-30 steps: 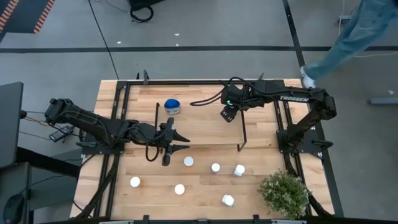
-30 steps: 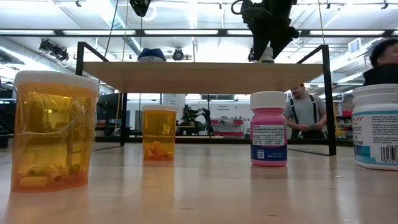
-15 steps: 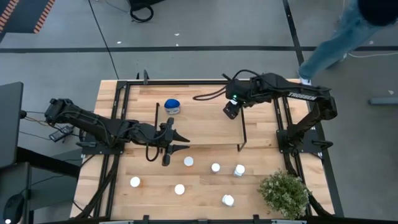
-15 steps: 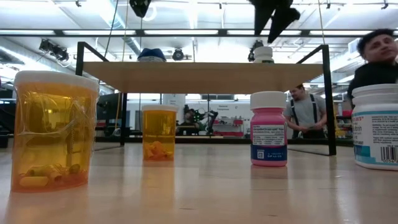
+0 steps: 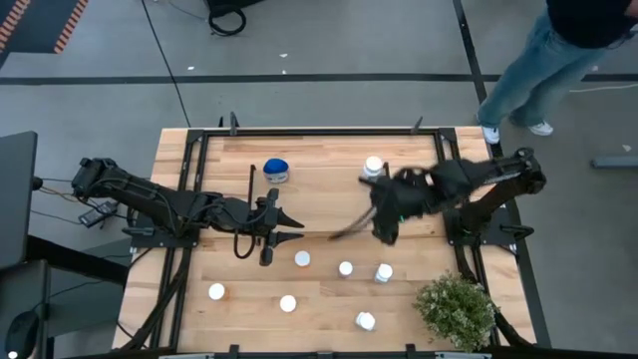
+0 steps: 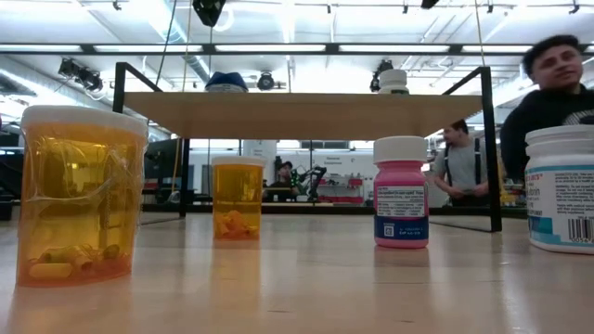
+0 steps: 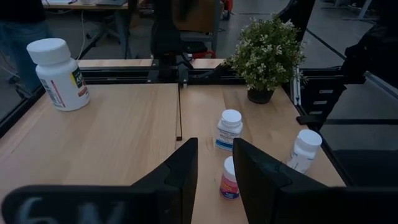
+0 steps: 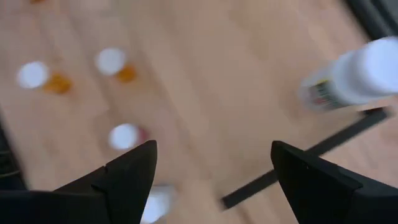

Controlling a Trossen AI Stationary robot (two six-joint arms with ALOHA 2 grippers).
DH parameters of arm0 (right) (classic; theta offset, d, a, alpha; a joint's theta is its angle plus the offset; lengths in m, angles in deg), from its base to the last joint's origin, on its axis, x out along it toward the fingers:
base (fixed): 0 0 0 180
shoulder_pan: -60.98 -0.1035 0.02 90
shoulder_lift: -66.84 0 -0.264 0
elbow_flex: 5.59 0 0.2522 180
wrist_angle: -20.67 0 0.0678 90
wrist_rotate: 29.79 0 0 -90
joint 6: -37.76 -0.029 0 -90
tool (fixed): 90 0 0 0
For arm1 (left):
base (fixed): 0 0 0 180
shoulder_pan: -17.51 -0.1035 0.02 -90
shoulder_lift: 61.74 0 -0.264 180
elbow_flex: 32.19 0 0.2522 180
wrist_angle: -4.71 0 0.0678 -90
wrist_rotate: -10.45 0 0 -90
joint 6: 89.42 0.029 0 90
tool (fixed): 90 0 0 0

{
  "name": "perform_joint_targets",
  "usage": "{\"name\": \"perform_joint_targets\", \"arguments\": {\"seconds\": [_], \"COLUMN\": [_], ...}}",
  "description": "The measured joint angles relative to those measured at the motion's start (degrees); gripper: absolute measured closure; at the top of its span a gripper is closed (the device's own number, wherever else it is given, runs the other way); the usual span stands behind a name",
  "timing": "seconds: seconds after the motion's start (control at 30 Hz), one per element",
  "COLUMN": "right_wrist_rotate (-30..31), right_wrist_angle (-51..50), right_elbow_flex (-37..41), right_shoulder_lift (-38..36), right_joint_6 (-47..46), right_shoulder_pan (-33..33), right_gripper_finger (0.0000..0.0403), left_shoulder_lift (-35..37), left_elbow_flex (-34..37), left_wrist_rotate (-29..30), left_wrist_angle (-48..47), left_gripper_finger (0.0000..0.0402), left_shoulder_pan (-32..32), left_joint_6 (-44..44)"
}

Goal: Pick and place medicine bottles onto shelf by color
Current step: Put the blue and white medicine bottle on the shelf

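A white bottle (image 5: 373, 167) stands on the right part of the shelf (image 5: 319, 204); it also shows in the low view (image 6: 393, 81) and the right wrist view (image 8: 351, 74). The wider blue bottle (image 5: 276, 170) stands on the shelf's left part. Several white-capped bottles stand on the table in front of the shelf, among them a pink one (image 6: 401, 204) and two orange ones (image 6: 79, 195) (image 6: 238, 198). My right gripper (image 5: 384, 227), open (image 8: 214, 180), hangs blurred over the shelf's near right corner. My left gripper (image 5: 297, 227), nearly closed, waits above the shelf's near left part.
A bushy green plant (image 5: 456, 309) stands at the table's near right corner. A large white bottle (image 6: 560, 190) stands close to the low camera. A person (image 5: 558, 50) stands on the floor beyond the far right corner. Bare wood lies along the table's near left.
My right gripper has let go of the white bottle, which now stands on the shelf's right part. It has risen clear of it and swung fast toward the table's near edge, over the shelf's front. The person beyond the table has stopped.
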Motion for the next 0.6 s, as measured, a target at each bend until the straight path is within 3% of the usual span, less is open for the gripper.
{"name": "perform_joint_targets", "arguments": {"seconds": [0.3, 0.6], "right_wrist_rotate": [-2.08, -2.57], "right_wrist_angle": [1.3, 0.77], "right_elbow_flex": [4.54, 4.51], "right_shoulder_lift": [6.37, 15.67], "right_joint_6": [-4.35, -2.31], "right_shoulder_pan": [-11.46, -15.53], "right_gripper_finger": [0.0079, 0.0079], "left_shoulder_lift": [0.0, -0.65], "left_elbow_flex": [0.0, 0.0], "left_wrist_rotate": [1.05, 1.88], "left_wrist_angle": [-0.04, -0.04], "left_gripper_finger": [0.0294, 0.0294], "left_shoulder_pan": [0.0, 0.77], "left_joint_6": [-2.43, -3.34]}}
